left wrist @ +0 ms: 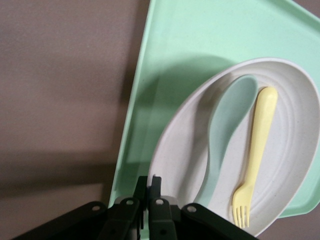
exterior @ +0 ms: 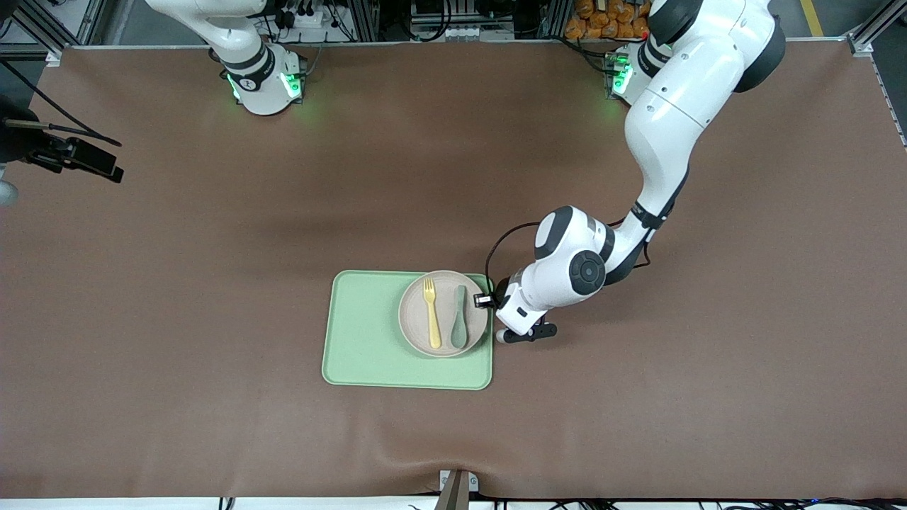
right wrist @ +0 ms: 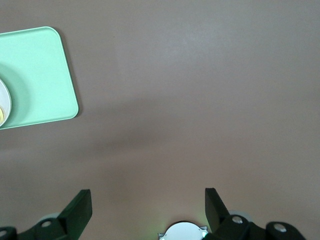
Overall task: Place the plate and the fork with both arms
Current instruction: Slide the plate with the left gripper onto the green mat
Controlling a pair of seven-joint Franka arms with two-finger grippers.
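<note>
The off-white plate [exterior: 414, 312] rests on the light green tray [exterior: 365, 333], at the tray's end toward the left arm. The pale yellow fork [exterior: 431, 314] lies in the plate beside a grey-green spoon [exterior: 459, 319]. My left gripper [exterior: 489, 301] is at the plate's rim on the left arm's side. In the left wrist view the left gripper [left wrist: 149, 186] is shut on the rim of the plate [left wrist: 175, 150], with the fork [left wrist: 256, 155] and spoon [left wrist: 227, 125] in it. My right gripper [right wrist: 147, 196] is open and empty, high over the bare table near its base.
The tray's end toward the right arm is bare. Brown table mat [exterior: 638, 397] stretches all round the tray. A black camera mount [exterior: 78, 159] juts in at the right arm's end. The right wrist view shows two tray corners [right wrist: 45, 75].
</note>
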